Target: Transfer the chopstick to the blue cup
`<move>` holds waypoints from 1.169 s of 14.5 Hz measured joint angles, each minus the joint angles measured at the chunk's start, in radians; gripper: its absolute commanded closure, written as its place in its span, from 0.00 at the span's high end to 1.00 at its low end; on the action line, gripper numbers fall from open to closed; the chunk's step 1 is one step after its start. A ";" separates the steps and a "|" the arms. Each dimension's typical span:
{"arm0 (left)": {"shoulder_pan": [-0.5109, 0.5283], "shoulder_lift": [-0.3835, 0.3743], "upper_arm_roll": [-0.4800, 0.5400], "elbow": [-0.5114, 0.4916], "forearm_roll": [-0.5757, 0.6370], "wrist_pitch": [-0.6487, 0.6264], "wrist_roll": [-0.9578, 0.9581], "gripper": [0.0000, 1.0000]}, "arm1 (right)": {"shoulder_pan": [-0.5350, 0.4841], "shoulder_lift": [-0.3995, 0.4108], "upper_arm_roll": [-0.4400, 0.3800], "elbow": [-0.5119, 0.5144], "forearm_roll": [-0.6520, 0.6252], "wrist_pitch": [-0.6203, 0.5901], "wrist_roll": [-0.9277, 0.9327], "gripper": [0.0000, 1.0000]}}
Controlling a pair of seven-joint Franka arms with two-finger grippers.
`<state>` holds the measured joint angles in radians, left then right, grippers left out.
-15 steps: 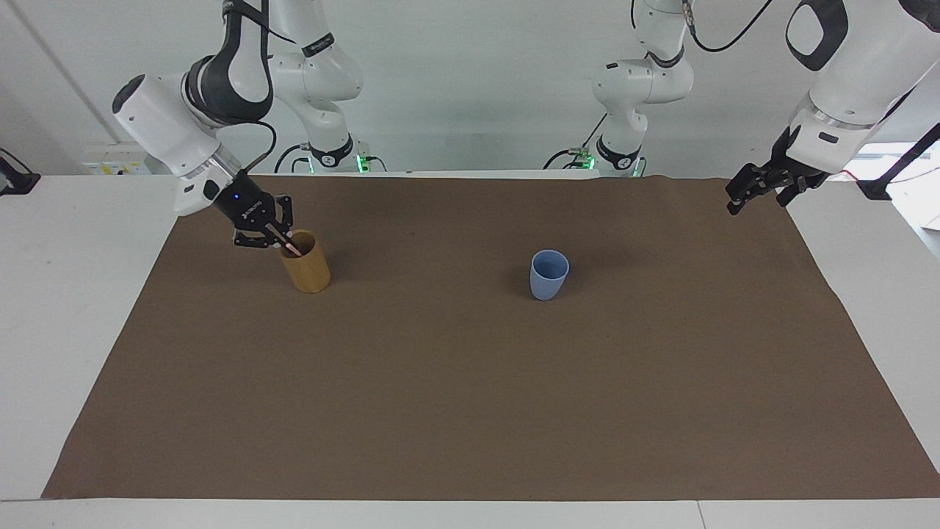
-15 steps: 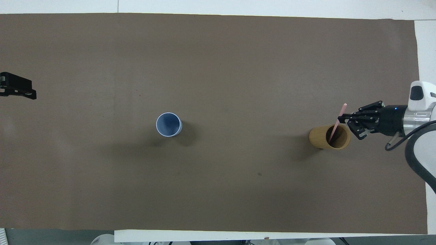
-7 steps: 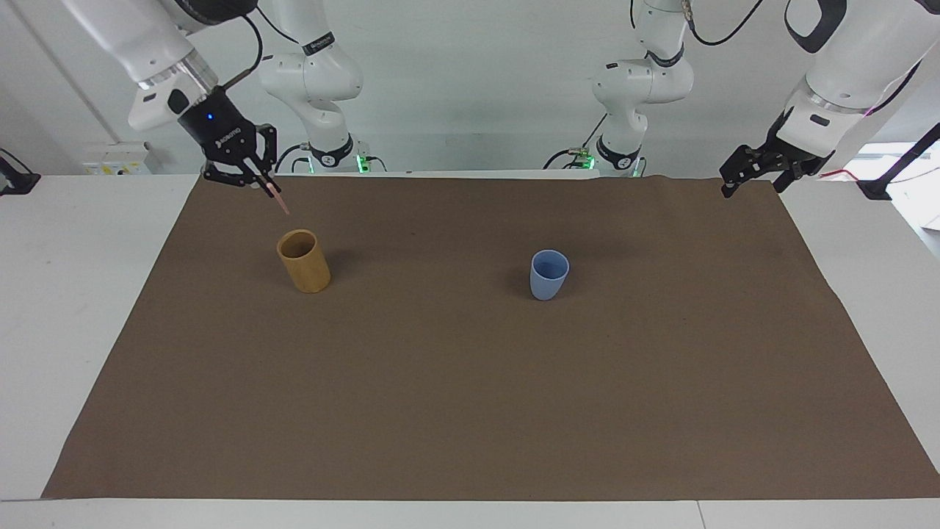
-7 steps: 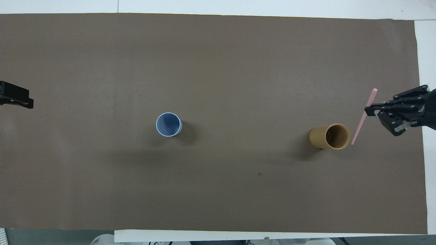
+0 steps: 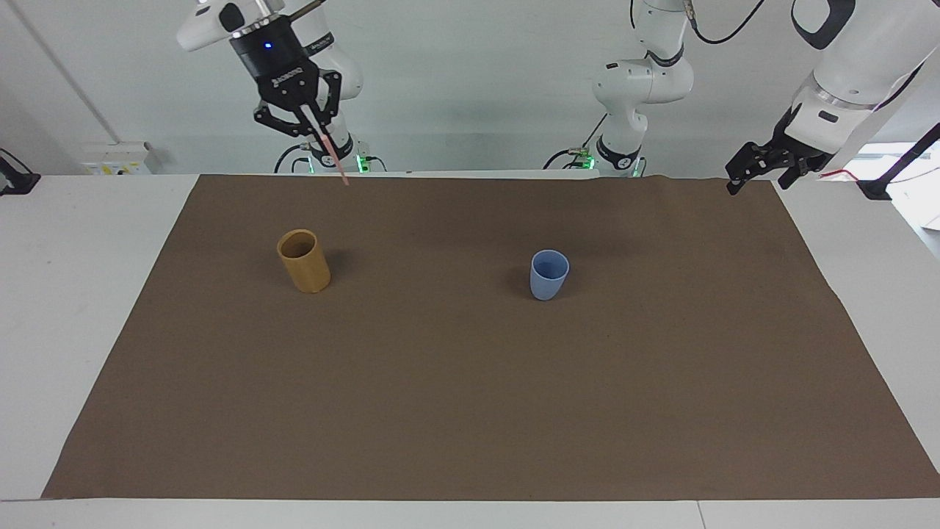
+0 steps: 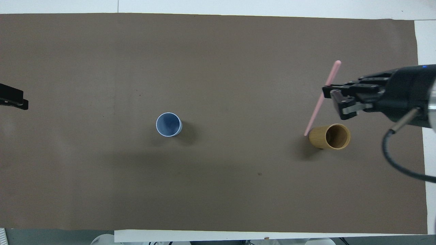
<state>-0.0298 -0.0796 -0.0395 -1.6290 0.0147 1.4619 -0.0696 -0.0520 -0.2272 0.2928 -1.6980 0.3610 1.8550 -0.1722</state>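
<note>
Chopstick [image 5: 328, 150] pinched between right fingers [image 5: 312, 121], lower end protruding.

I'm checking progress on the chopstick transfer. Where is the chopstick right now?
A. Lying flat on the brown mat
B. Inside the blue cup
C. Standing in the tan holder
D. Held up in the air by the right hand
D: the right hand is shut on the chopstick, lifted clear of the tan holder and not yet at the blue cup.
</note>
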 measured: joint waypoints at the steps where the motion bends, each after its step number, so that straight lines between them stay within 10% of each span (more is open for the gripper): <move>1: 0.000 0.000 0.000 0.000 0.000 0.000 0.000 1.00 | 0.010 0.006 0.038 0.000 -0.001 0.043 0.072 0.00; 11: 0.000 0.000 0.000 0.000 0.000 -0.001 0.000 1.00 | 0.431 0.328 0.085 0.070 -0.504 0.515 0.728 0.00; 17: 0.000 0.000 0.000 0.000 0.000 -0.001 0.000 1.00 | 0.484 0.546 0.083 0.175 -0.644 0.607 0.800 0.00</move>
<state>-0.0299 -0.0796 -0.0395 -1.6290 0.0147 1.4605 -0.0695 0.4323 0.3187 0.3755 -1.5233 -0.2825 2.4618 0.6283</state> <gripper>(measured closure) 0.000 0.930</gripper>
